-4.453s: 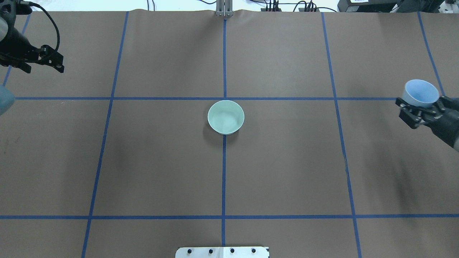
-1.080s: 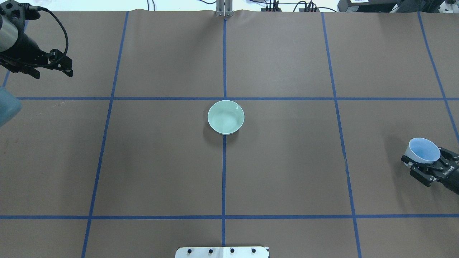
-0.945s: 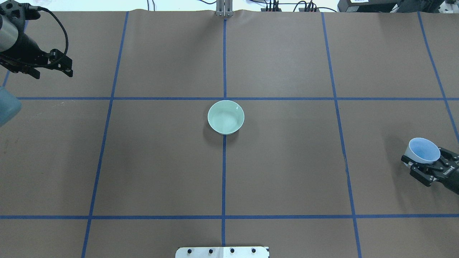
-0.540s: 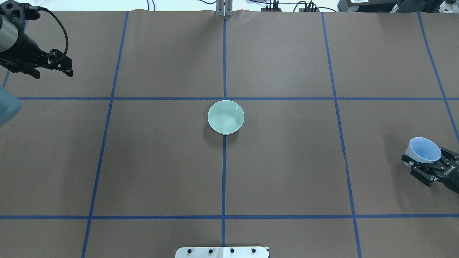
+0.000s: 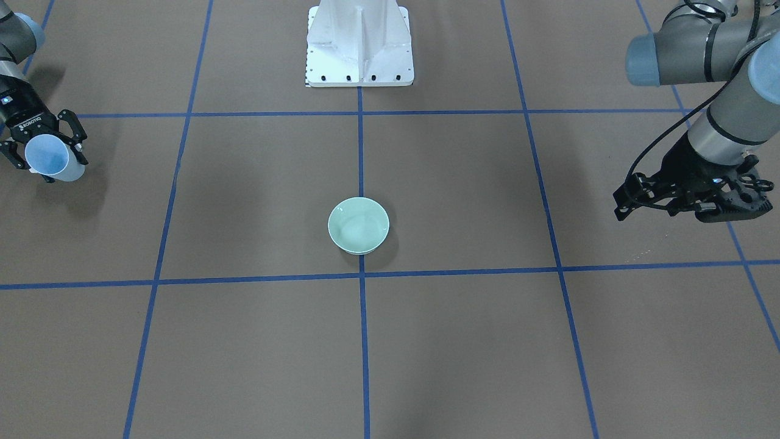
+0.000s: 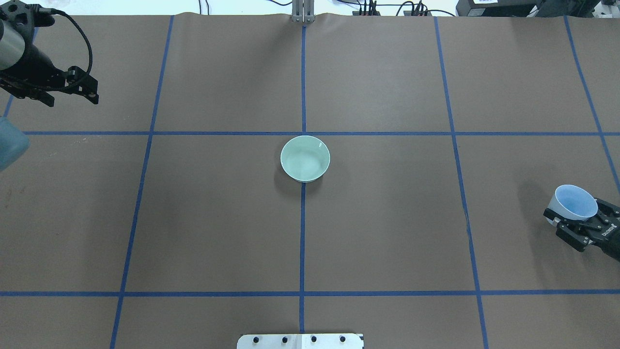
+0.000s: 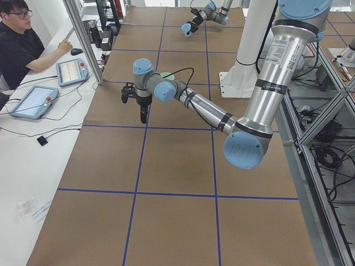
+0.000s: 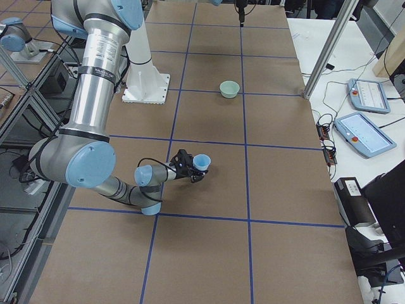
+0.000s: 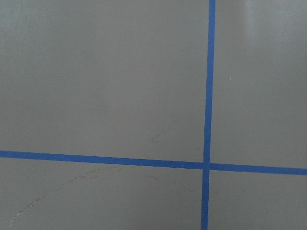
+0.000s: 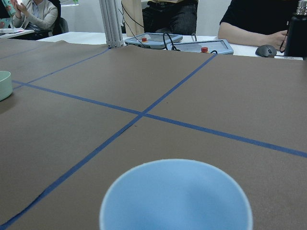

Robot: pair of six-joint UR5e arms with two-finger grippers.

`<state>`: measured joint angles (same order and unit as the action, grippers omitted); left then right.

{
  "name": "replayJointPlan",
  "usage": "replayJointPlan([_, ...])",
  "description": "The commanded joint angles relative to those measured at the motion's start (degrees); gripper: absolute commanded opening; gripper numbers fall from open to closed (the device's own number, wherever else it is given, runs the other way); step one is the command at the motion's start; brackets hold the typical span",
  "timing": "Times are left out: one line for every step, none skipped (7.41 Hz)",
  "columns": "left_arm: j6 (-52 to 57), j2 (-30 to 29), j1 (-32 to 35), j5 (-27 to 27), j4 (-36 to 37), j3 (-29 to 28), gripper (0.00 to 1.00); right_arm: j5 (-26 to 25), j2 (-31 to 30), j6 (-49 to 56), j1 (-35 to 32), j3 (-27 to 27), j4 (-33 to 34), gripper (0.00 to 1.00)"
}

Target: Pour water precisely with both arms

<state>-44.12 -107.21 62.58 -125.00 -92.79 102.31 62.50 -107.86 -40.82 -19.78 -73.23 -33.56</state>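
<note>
Hunting for water: none surely visible, whether inside blue cup (image 6: 575,202) or green bowl (image 6: 305,158) at centre of table (image 6: 387,218). Clamped round cup's wall, mouth up, near table's right edge: right gripper (image 6: 579,220). From there, bowl well apart, off leftward and slightly farther forward, but probably cup gets set down and released right where it is next. Spread wide and empty over far-left corner: left gripper (image 6: 68,94).

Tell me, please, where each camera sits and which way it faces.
Front-facing: across the table, facing the pedestal; right arm view-left, left arm view-right.
Overhead: behind the robot, looking down; arms at both edges.
Exterior left: table's end; left arm near.
Exterior right: opposite end; right arm near.
Left wrist: straight down on tape; no body.
Right wrist: forward over the blue cup; no body.
Shared: front-facing and overhead both show the bowl.
</note>
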Motion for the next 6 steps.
replayJointPlan([0.00,-0.01,0.00,0.02,-0.02,-0.09,1.00,-0.01,0.02,0.12,0.00,0.02,-0.02,0.91])
replayJointPlan([0.00,-0.01,0.00,0.02,-0.02,-0.09,1.00,-0.09,0.02,0.04,-0.09,0.02,-0.10,0.94])
replayJointPlan([0.09,-0.01,0.00,0.02,-0.02,-0.18,1.00,-0.09,0.02,0.04,0.00,0.02,-0.28,0.95])
replayJointPlan([0.09,-0.10,-0.09,0.02,-0.02,-0.27,1.00,-0.09,0.02,0.04,-0.09,0.02,-0.45,0.97])
replayJointPlan([0.09,-0.01,0.00,-0.07,-0.02,-0.36,1.00,-0.18,0.02,0.04,-0.09,0.02,-1.15,0.99])
replayJointPlan([0.09,-0.10,-0.09,-0.07,-0.02,-0.36,1.00,-0.09,-0.07,0.12,-0.17,-0.15,-1.68,0.99])
